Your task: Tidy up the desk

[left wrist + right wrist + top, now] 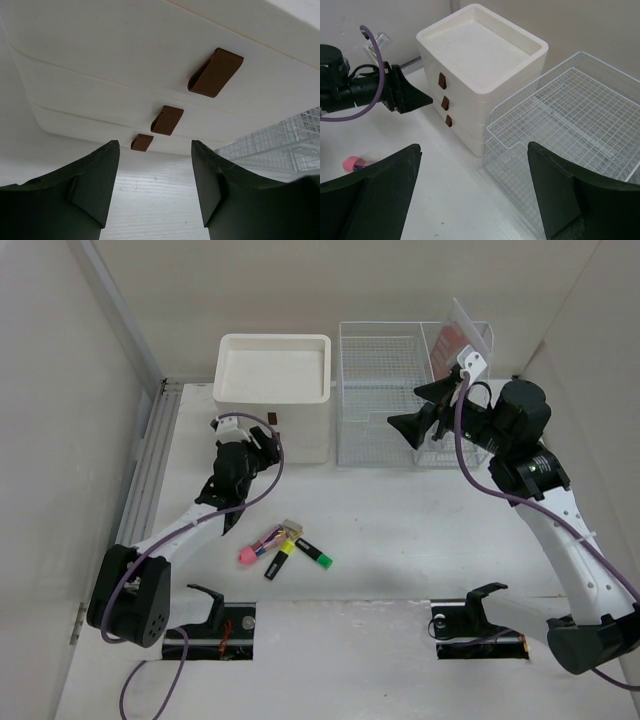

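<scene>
Overhead view of a flat white tabletop [420, 540] filling the middle and lower frame, enclosed by beige walls [60, 440]; its visible surface lies level and stretches widest from left to right. At upper centre stands a white drawer unit [300, 440] with three brown handles [215, 73] stacked down its front, and just beside it on the right a white wire-mesh rack [380, 420]. A clear plastic piece [462, 335] with red on it leans at the rack's upper right corner. At lower centre-left, a loose cluster of highlighters [285, 548], pink, yellow and green, lies on the bare surface, well apart from both boxes. The left end effector [264, 436] points at the drawer front, close to it, its jaws parted with nothing between them; the wrist view shows the lowest handle just ahead of the gap. The right end effector [420, 408] hangs in front of the rack, jaws spread wide and empty, pointing left toward the drawers.
</scene>
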Available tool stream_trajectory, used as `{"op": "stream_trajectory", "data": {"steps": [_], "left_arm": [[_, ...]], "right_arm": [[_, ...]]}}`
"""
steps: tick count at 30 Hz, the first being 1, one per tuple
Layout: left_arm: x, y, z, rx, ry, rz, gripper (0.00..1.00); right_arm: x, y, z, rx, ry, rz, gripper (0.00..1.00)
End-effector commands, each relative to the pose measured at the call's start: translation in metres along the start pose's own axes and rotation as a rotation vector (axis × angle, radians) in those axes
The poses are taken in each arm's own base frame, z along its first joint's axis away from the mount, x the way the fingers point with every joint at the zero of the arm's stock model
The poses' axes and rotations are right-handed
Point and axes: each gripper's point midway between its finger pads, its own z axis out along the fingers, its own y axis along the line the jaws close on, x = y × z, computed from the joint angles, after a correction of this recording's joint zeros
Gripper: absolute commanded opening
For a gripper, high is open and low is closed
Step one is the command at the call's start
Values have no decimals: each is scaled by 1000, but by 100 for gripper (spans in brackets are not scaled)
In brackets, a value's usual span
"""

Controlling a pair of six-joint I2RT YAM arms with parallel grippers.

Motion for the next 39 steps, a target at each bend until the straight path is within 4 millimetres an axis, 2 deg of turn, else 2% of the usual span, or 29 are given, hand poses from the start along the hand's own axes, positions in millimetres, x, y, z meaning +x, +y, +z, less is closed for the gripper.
{"op": "stream_trajectory", "data": {"steps": [1,6,9,11,15,18,21,22,24,32,38,39], "left_arm": [[-11,-8,6,33,-61,22,56],[-2,-4,15,22,-42,45,56],[0,-4,19,20,-38,56,56],[-6,-8,20,28,-54,51,56],[0,-5,26,23,-45,65,56],[-7,-10,29,31,-62,69,55],[-1,-9,32,35,-49,72,55],[-7,-13,33,43,-65,68,55],[-3,-11,34,39,-57,70,53],[-14,-18,38,56,-90,61,52],[-6,-17,45,57,-72,65,52],[-10,-20,46,61,-79,54,52]], "right_arm": [[-16,2,0,-17,-54,-19,92],[-11,2,0,-17,-46,-14,92],[-8,1,3,-17,-38,-9,92],[-8,1,3,-17,-38,-9,92],[-5,0,5,-18,-30,-5,92],[-5,0,5,-18,-30,-5,92],[-5,0,5,-18,-30,-5,92],[-5,0,5,-18,-30,-5,92],[-5,-1,5,-17,-30,-14,92],[-2,-1,8,-27,-23,-9,92],[-2,-1,8,-27,-23,-9,92],[-2,-1,8,-27,-23,-9,92]]}}
